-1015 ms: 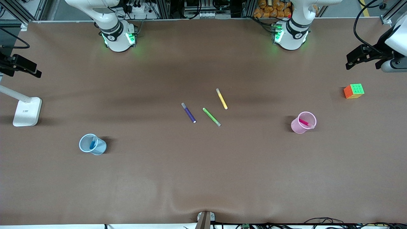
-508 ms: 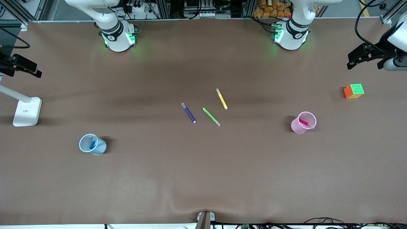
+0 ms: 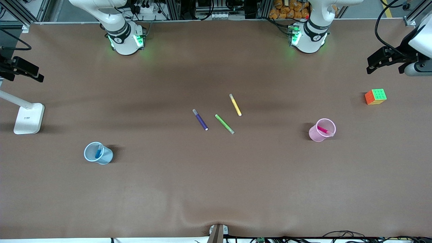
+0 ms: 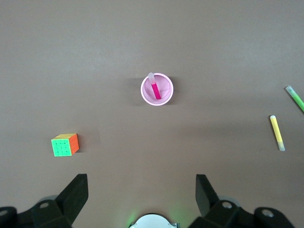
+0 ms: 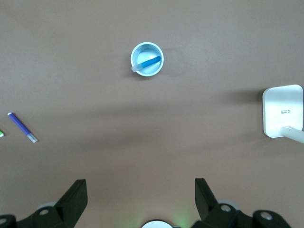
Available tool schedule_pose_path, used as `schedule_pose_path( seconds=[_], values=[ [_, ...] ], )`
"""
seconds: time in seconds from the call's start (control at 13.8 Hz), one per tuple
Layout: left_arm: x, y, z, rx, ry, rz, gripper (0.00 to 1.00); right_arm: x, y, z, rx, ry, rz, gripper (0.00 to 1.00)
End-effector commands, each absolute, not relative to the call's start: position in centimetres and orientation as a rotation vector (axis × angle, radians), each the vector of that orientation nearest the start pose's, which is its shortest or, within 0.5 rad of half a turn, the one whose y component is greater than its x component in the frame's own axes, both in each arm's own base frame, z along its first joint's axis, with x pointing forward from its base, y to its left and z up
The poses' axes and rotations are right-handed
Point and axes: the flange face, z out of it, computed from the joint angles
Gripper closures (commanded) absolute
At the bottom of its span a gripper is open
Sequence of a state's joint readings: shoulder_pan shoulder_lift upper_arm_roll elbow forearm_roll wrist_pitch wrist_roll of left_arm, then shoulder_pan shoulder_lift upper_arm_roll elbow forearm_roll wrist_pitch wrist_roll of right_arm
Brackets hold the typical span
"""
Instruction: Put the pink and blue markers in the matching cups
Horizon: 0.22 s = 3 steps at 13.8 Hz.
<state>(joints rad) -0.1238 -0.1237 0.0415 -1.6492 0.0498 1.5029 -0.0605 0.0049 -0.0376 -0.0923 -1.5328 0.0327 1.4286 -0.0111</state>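
Nothing on the surface [image 3: 216, 189] has shifted; only the left end effector [image 3: 386, 64], upper right of the frame, wavered slightly. The right end effector [image 5: 140, 202] waits at the upper left edge. Both stand apart, empty. The pink marker [image 3: 324, 129] leans in the pink cup [image 3: 321, 130], the blue marker [image 3: 98, 153] in the blue cup [image 3: 98, 153]. Risk looks small: a careless sweep could tip either light cup.

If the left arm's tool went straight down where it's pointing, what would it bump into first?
Probably just bare table. The open left tool points down at empty brown surface between the cube and the pink cup holding the pink marker. Depth is hard to judge.
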Motion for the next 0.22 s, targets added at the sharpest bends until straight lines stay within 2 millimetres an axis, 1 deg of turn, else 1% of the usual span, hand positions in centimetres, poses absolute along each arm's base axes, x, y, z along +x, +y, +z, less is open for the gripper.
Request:
schedule_pose_path(
  seconds=[0.0,0.15],
  values=[
    [51.0,-3.8,65.1,-3.109,0.018,0.054,0.00,52.3,-3.0,66.2,-3.107,0.097,0.085,0.00],
    [51.0,-3.7,65.0,-3.108,0.001,0.058,0.00,52.1,-1.8,66.2,-3.107,0.061,0.114,0.00]
  ],
)
